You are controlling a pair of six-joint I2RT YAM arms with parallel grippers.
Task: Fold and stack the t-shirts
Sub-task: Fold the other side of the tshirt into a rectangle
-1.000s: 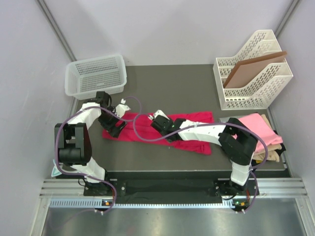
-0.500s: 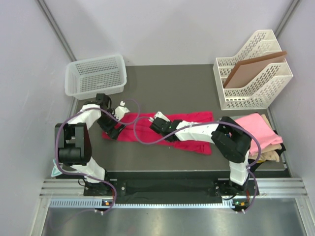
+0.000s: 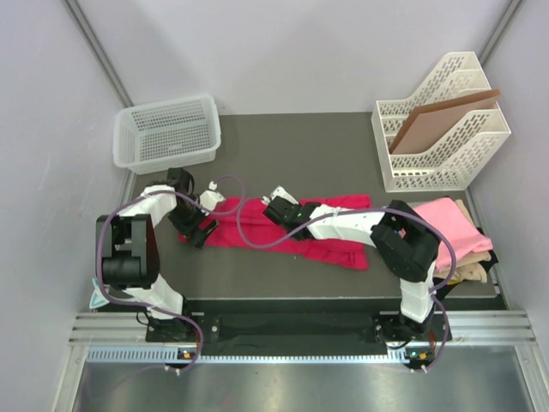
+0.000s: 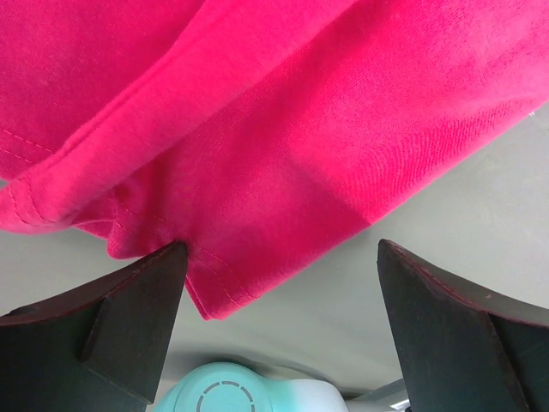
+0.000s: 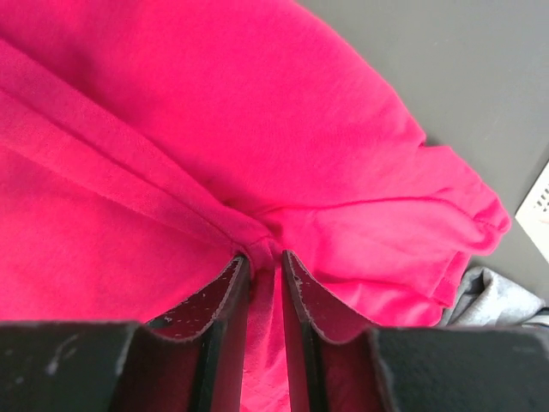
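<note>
The crimson-pink t-shirt (image 3: 334,232) lies stretched across the middle of the dark table, rumpled into a long band. My right gripper (image 3: 276,209) sits on its upper middle, and in the right wrist view it (image 5: 263,256) is shut on a raised fold of the crimson cloth (image 5: 257,129). At the shirt's left end is my left gripper (image 3: 196,227). It (image 4: 281,249) stands wide open over the hem corner (image 4: 214,296), with one black finger (image 4: 129,318) touching the cloth edge. A light pink t-shirt (image 3: 446,219) lies on a beige one (image 3: 473,257) at the right.
A white mesh basket (image 3: 167,130) stands at the back left. A white file rack (image 3: 442,120) with a brown board stands at the back right. A teal round object (image 4: 223,390) shows near the left gripper, past the shirt's hem. Grey cloth (image 5: 493,296) peeks beside the shirt.
My right gripper has closed on a fold of the crimson shirt and shifted slightly toward the back. The left gripper stays open and has edged a little to the shirt's left end.
</note>
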